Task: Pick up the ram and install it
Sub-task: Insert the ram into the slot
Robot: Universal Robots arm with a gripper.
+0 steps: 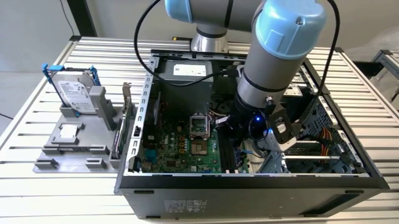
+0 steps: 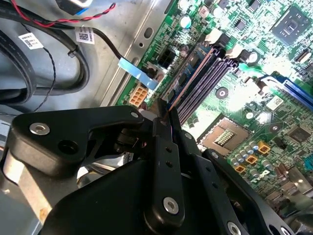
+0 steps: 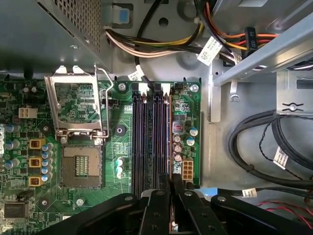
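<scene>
My gripper (image 2: pixel 165 115) (image 3: pixel 171 180) is down inside the open computer case (image 1: pixel 249 179), over the memory slots (image 3: pixel 146 137) of the green motherboard (image 1: pixel 181 149). Its black fingers are shut on the ram (image 2: pixel 190 78), seen edge-on as a thin dark strip. The strip runs out from the fingertips along the outermost slot, next to the board's edge, in both wrist views. I cannot tell how deep the ram (image 3: pixel 169 137) sits in that slot. In the exterior view the arm's wrist (image 1: pixel 255 121) hides the gripper.
Beside the slots lie the open processor socket (image 3: pixel 80 161) and its raised metal frame (image 3: pixel 76 105). Black cables (image 3: pixel 264 147) and a metal bracket (image 3: pixel 254 58) crowd the case floor past the board's edge. A silver hard drive (image 1: pixel 74 93) stands in a grey holder (image 1: pixel 72 149) outside the case.
</scene>
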